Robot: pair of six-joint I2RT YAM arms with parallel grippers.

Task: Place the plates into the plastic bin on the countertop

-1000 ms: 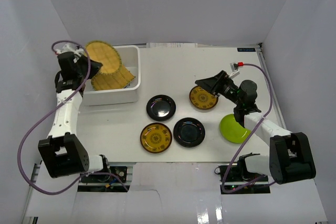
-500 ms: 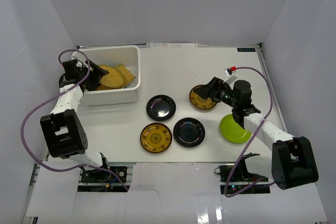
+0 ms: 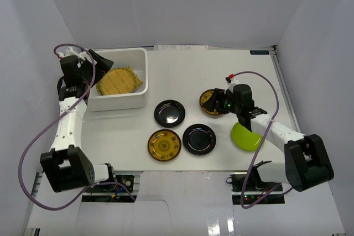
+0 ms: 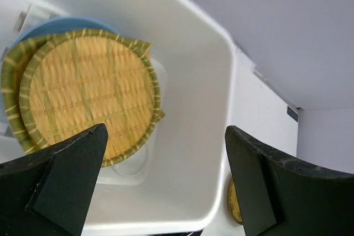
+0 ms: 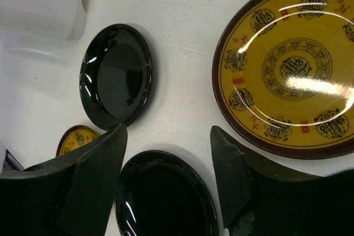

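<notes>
The white plastic bin (image 3: pixel 118 102) stands at the back left of the countertop (image 3: pixel 182 75). Two woven trays (image 3: pixel 117 80) lie flat in it on a light blue plate (image 4: pixel 61 24); the top tray (image 4: pixel 88 95) is round and tan. My left gripper (image 3: pixel 102 60) hangs open and empty over the bin's left end (image 4: pixel 166 136). My right gripper (image 3: pixel 215 102) is open and low at the near-left rim of a gold-patterned plate (image 5: pixel 287 64), its jaws over bare table (image 5: pixel 168 134). Two black plates (image 5: pixel 116 75) (image 5: pixel 166 197) lie beside it.
A second gold-patterned plate (image 3: pixel 164 145) lies near the front edge, left of the black plate (image 3: pixel 199 139). A lime green plate (image 3: pixel 246 135) sits under my right forearm. White walls close in the table on three sides.
My left gripper has opened and let go of the woven tray, which now lies flat in the bin. My right gripper has come down to the gold-patterned plate and narrowed a little.
</notes>
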